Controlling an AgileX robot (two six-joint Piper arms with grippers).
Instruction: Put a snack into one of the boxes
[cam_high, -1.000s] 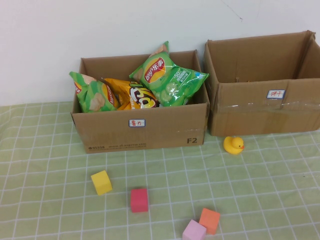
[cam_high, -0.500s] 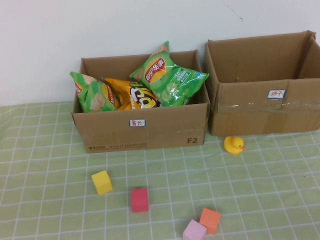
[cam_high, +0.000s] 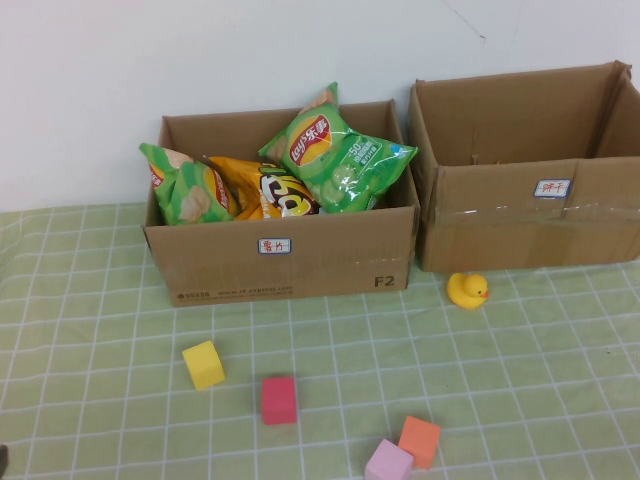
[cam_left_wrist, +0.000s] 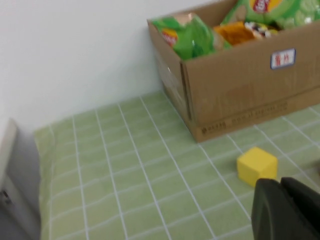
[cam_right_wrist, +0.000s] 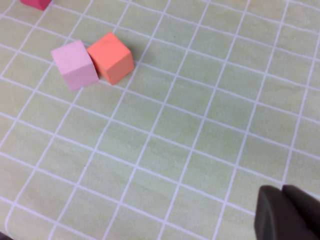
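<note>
1. Left box (cam_high: 280, 262): brown corrugated cardboard, matt, with a small paper label on its front.
2. Right box (cam_high: 530, 215): the same matt cardboard; a glossy strip of clear tape crosses its front.
3. Green chip bag (cam_high: 335, 155), second green bag (cam_high: 185, 185) and orange bag (cam_high: 265, 190): shiny, crinkled plastic film.
4. Tablecloth (cam_high: 520, 380): matt green cloth with a white grid, slightly rumpled.
5. Yellow block (cam_high: 203, 364), red block (cam_high: 279, 399), orange block (cam_high: 419, 441), pink block (cam_high: 387, 463): matt, smooth faces.
6. Duck (cam_high: 467, 290): smooth yellow plastic or rubber, faint sheen.
</note>
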